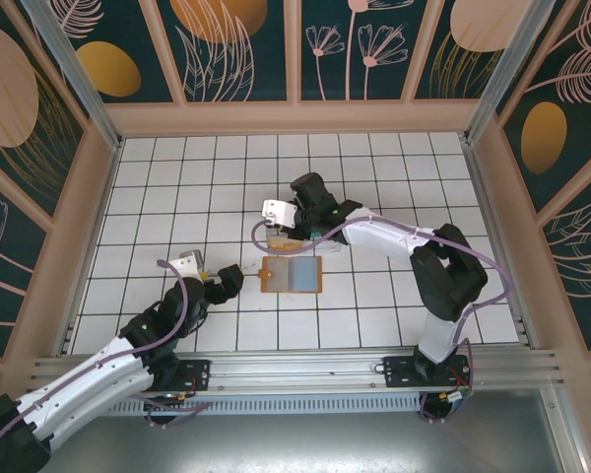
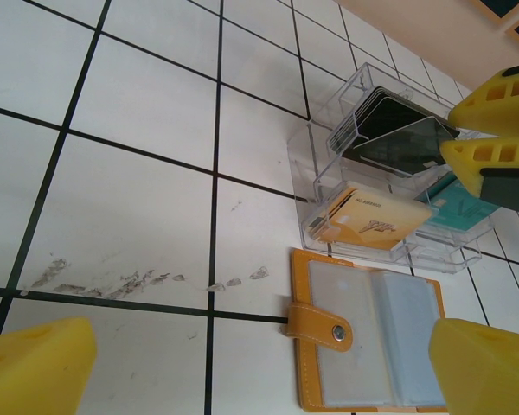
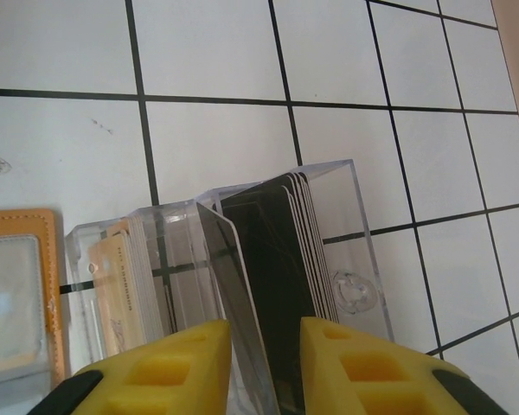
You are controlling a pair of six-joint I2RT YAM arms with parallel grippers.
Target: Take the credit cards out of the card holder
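1. Low in the top view, the left gripper (image 1: 229,280) hangs with its jaws spread as wide as they go, gripping nothing. It sits just left of the card holder.
2. At centre frame the card holder (image 1: 292,275) lies opened flat on the tiled table (image 1: 177,177), pale pockets facing up.
3. Just above it sits the clear tray (image 2: 329,117), with orange cards (image 2: 372,216) in one compartment.
4. Over the tray, the right gripper (image 3: 264,346) has its jaws narrowed onto a tilted dark card (image 3: 235,277).
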